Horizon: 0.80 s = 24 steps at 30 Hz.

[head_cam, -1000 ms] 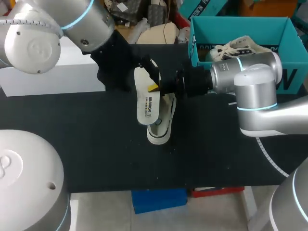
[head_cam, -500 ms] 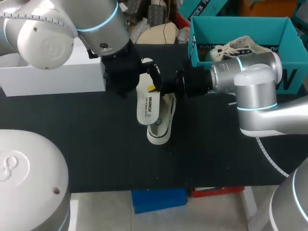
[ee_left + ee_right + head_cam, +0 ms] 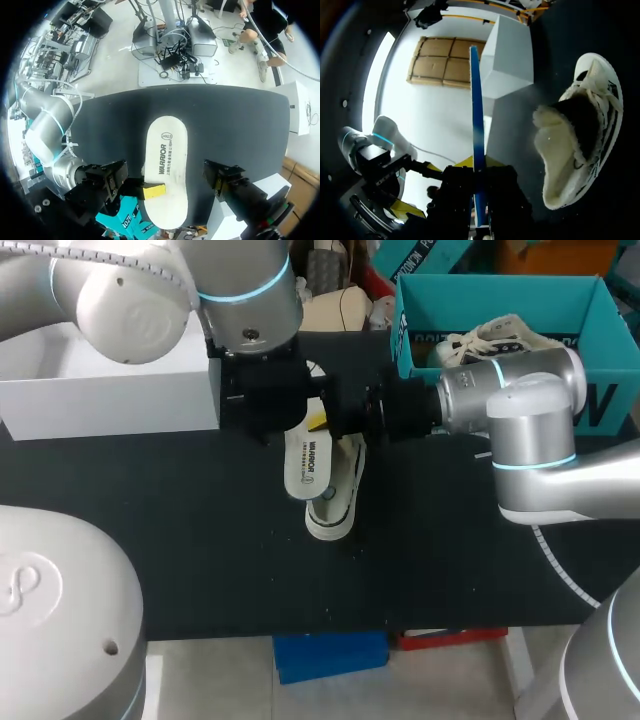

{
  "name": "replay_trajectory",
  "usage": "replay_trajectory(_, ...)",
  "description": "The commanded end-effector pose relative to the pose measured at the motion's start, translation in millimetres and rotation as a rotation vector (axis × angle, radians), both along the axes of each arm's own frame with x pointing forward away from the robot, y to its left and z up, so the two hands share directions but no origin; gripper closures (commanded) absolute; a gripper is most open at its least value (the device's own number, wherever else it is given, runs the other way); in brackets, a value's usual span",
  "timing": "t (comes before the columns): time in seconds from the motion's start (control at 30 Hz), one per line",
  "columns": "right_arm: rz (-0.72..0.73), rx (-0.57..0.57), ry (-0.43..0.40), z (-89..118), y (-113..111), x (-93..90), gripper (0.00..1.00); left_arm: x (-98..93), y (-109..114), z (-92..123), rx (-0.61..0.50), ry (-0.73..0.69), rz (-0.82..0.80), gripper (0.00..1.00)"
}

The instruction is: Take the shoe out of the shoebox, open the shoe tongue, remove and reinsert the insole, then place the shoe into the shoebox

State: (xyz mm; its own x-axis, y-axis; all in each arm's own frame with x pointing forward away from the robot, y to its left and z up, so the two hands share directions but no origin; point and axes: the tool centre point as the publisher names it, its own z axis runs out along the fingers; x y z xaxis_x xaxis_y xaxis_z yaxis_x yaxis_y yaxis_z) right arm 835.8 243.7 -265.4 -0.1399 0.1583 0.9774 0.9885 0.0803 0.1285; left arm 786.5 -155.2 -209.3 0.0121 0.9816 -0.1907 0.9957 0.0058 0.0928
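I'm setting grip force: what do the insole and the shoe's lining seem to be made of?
Insole: probably thin foam with a smooth, matte white top; it shows as a slim blue strip edge-on. Shoe's lining: fluffy cream fleece or faux fur, judging by its fuzzy nap.

The table point(image 3: 200, 540) is covered with a matt black, cloth-like sheet flecked with pale specks. The insole point(image 3: 167, 170) is shown with a smooth, off-white upper face and, edge-on in the right wrist view, a blue backing. The shoe point(image 3: 555, 150) is made of white woven cloth, with a thick fleecy cream lining. The shoebox point(image 3: 500, 295) is seen as matt teal cardboard, the white box point(image 3: 110, 390) as smooth and matt. The right arm point(image 3: 520, 400) is finished in satin silver metal.
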Motion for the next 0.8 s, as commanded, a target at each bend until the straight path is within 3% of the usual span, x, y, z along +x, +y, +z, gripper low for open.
replay_trajectory(0.03,-0.001,-0.003,0.001,0,1,-0.1,1.0,5.3,-8,-4,0.064,0.009,0.006,0.0)
replay_trajectory(0.5,-0.001,-0.003,0.001,0,1,-0.1,1.0,8.6,-7,-8,0.094,-0.007,0.0,0.0)
replay_trajectory(0.8,-0.001,-0.003,0.001,0,1,-0.1,1.0,31.8,-7,-1,0.11,-0.031,-0.002,0.0)
